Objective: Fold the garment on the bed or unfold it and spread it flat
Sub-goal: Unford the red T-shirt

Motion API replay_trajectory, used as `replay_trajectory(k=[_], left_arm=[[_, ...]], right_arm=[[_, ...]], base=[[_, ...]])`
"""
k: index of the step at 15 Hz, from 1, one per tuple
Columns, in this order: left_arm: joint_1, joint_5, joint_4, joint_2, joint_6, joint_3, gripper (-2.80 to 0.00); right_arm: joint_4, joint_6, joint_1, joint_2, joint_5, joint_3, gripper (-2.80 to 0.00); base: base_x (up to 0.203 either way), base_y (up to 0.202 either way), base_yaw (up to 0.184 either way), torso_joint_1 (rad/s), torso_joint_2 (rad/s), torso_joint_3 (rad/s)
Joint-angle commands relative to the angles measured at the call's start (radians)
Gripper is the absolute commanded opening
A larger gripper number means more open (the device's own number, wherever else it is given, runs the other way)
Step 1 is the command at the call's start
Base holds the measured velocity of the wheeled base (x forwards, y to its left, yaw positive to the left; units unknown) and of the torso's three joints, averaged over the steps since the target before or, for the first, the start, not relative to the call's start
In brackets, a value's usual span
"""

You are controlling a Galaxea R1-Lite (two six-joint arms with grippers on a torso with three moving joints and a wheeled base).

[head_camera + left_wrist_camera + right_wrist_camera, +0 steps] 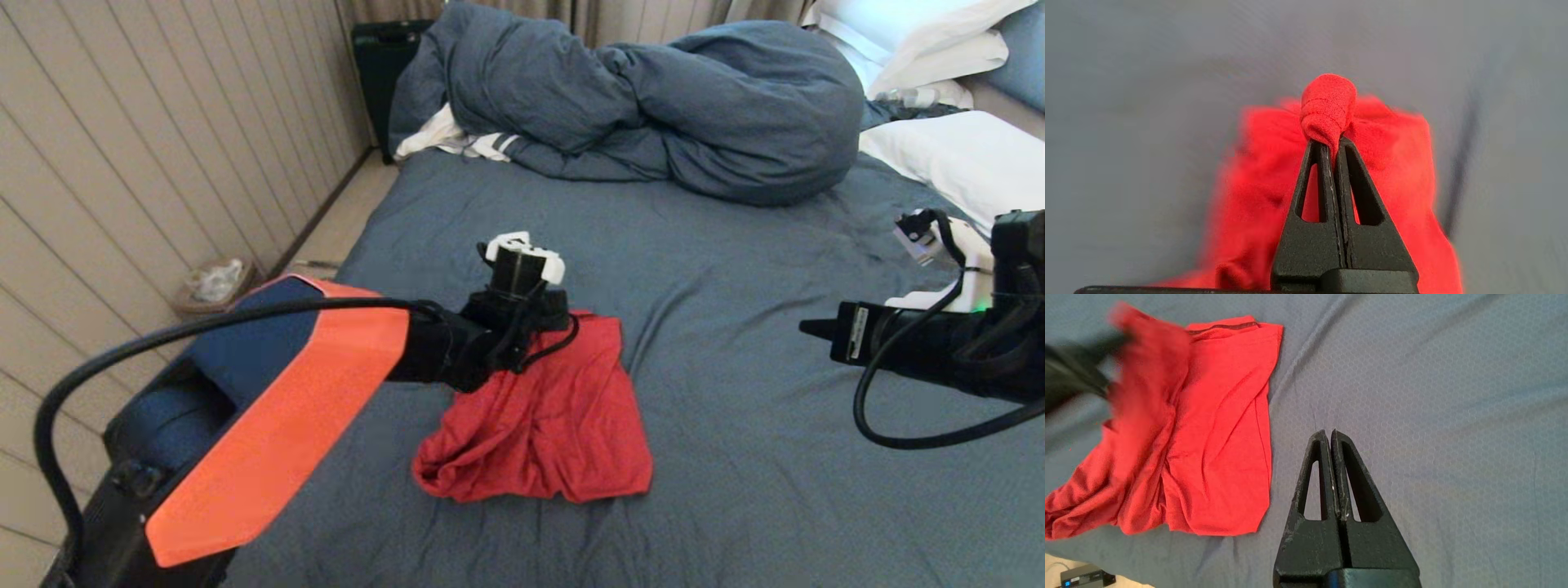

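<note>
The garment [539,425], a red T-shirt, lies crumpled on the bed [735,245] near the middle of the sheet; its print is hidden. My left arm's wrist [518,302] hangs over the shirt's far edge, hiding the fingers in the head view. In the left wrist view the left gripper [1334,141] is shut on a bunched red hem [1327,102], lifted off the sheet with the rest of the garment [1257,196] hanging below. My right gripper [812,328] hovers to the right of the shirt. It [1329,433] is shut on nothing, apart from the garment [1220,428].
A bunched blue-grey duvet [653,98] fills the far end of the bed, with a white striped cloth [457,139] under its left side. White pillows [971,155] lie at the far right. Left of the bed are a panelled wall, a floor basket [214,286] and a black case [384,57].
</note>
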Motion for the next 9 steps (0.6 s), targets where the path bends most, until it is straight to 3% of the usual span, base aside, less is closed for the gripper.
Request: replay_trajectory(k=[1,5,9], left_arm=[[0.052,0.000,-0.003,-0.106,-0.002,0.068,-2.80],[0.190,-0.029,-0.010,-0.241,0.019,0.235,-2.80],[0.296,-0.082,-0.019,-0.263,0.031,0.267,-2.80]], right_arm=[[-0.002,0.001,0.006,-0.009,0.001,0.003,-2.80],[-0.002,0.001,0.030,-0.008,0.001,-0.001,-2.80],[-0.002,0.001,0.048,-0.003,0.001,0.000,-2.80]], base=[[0.000,0.000,0.000,0.000,0.00,0.000],[0.000,0.000,0.000,0.000,0.00,0.000],[0.000,0.000,0.000,0.000,0.00,0.000]])
